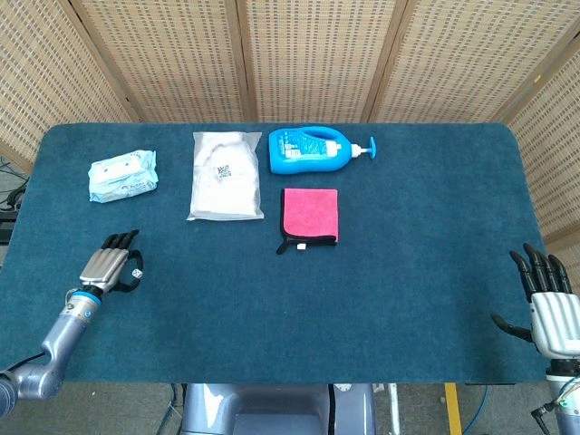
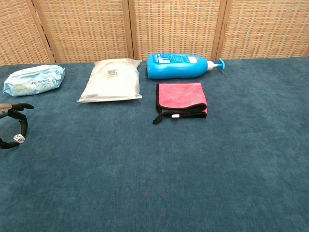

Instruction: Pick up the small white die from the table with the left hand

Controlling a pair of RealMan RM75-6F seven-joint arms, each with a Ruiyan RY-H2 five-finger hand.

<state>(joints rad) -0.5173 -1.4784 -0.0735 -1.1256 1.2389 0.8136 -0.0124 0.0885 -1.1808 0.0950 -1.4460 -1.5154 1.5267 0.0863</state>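
Observation:
The small white die [image 2: 19, 138] lies on the blue cloth at the table's near left; in the head view the die [image 1: 138, 273] peeks out by the fingertips. My left hand [image 1: 109, 267] sits over it, low on the table. In the chest view only its black fingers [image 2: 24, 126] show at the left edge, curled over the die with the thumb under it, so the die looks pinched between them at table level. My right hand [image 1: 549, 306] is at the near right corner, fingers spread, holding nothing.
Along the back stand a wet-wipes pack [image 1: 122, 175], a white pouch [image 1: 226, 175] and a blue pump bottle [image 1: 313, 149]. A folded pink cloth [image 1: 309, 216] lies mid-table. The table's left edge [image 1: 20, 237] is close to my left hand.

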